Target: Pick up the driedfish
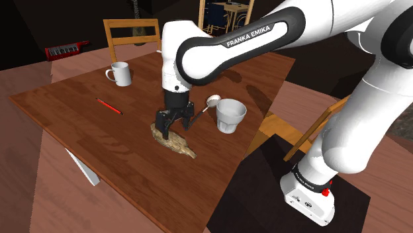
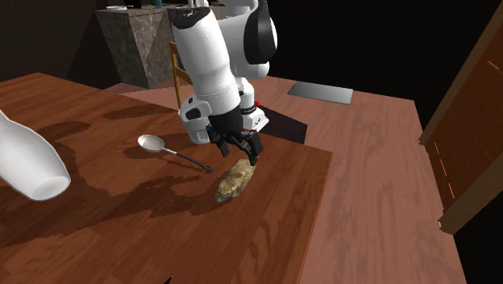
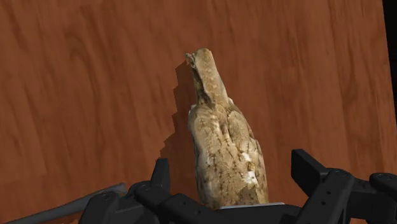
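Note:
The dried fish (image 1: pixel 175 141) is a tan, mottled, elongated piece lying flat on the wooden table (image 1: pixel 73 106), near the table's edge in the second exterior view (image 2: pixel 231 181). My black gripper (image 1: pixel 173 123) hangs just above its thicker end, pointing down. In the wrist view the fish (image 3: pixel 221 137) runs away from the gripper (image 3: pixel 234 175), its broad end lying between the two fingers. The fingers stand apart on either side, with a gap to the fish on each side. The gripper (image 2: pixel 239 151) is open and holds nothing.
A white cup (image 1: pixel 229 115) and a spoon (image 1: pixel 213 100) sit just to the shoulder view's right of the gripper. A white mug (image 1: pixel 120 73) and a red pen (image 1: pixel 108 106) lie further left. Wooden chairs (image 1: pixel 131 33) stand around the table.

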Controlling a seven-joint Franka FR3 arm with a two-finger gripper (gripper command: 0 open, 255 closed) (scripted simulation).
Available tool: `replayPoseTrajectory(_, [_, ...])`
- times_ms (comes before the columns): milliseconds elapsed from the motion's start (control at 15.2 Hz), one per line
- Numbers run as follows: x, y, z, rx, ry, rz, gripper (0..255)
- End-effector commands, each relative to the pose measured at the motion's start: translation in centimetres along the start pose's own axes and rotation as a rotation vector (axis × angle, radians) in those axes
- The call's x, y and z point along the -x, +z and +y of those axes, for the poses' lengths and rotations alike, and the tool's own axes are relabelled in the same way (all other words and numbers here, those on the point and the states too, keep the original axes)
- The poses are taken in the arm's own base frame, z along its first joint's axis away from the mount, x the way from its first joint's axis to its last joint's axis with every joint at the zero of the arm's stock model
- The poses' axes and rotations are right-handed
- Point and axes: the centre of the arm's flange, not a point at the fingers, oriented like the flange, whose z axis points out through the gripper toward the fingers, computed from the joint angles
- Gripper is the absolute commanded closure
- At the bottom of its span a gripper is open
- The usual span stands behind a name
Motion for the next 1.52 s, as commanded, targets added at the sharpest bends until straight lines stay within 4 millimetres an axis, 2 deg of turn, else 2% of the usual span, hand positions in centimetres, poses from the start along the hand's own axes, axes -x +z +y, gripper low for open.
replayPoseTrajectory(0, [-0.4,0.9,-0.9,-0.003,-0.003,-0.001,0])
replayPoseTrajectory(396, [-0.9,4.3,-0.3,-0.003,-0.003,-0.001,0])
replayPoseTrajectory(528, [-0.9,4.3,-0.3,-0.003,-0.003,-0.001,0])
replayPoseTrajectory(594, [-0.9,4.2,-0.3,-0.003,-0.003,-0.001,255])
replayPoseTrajectory(1188, [-0.9,4.3,-0.3,-0.003,-0.003,-0.001,255])
replayPoseTrajectory(1452, [-0.6,2.2,-0.7,-0.003,-0.003,-0.001,255])
